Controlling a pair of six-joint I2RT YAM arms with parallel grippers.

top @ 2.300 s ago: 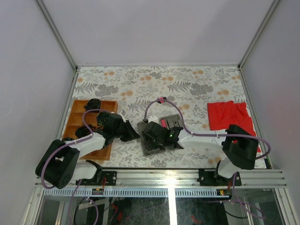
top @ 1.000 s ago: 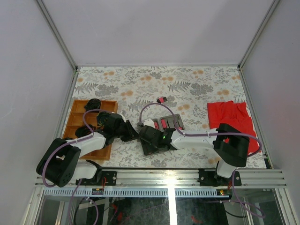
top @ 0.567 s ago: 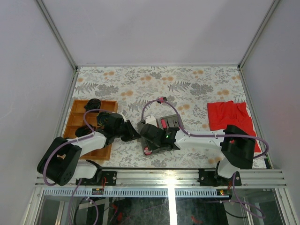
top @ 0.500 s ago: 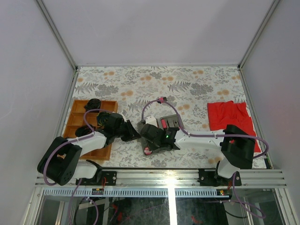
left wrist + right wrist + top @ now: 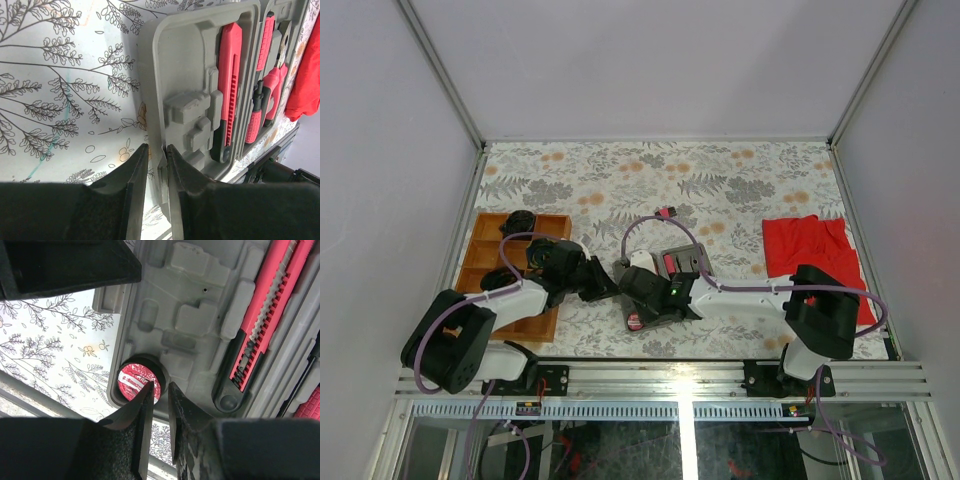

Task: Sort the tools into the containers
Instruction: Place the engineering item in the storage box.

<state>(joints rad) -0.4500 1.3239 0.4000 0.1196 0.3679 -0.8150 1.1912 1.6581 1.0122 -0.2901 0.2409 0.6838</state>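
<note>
The left jaws [image 5: 156, 149] pinch the near rim of the open grey case [image 5: 192, 60]; a lip of that rim sits in the thin gap between them. Beyond and to the right of these jaws a red utility knife [image 5: 229, 65] lies in its recess, its long axis running straight away from them with the black end nearest. Further right are pliers [image 5: 267, 95], lying about parallel to the knife with their grips towards the jaws.

The right jaws [image 5: 160, 385] stand a slit apart and hold nothing. Directly under them, a little left, the round pink disc [image 5: 137, 382] lies flat in a round recess at the case's corner, partly hidden by one finger. Its print is too small to read.

From above, the right arm hides most of the case. The wooden tray [image 5: 485, 255] is on the far side of the left arm from the left jaws. That arm covers part of the tray, and a dark item [image 5: 520, 222] in its far compartment is hard to make out. A red cloth [image 5: 810, 245] lies well apart from the right jaws.

The tabletop [image 5: 620, 180] has a floral covering. Pale walls [image 5: 650, 60] enclose it, and an aluminium rail [image 5: 670, 380] runs along the near edge.
</note>
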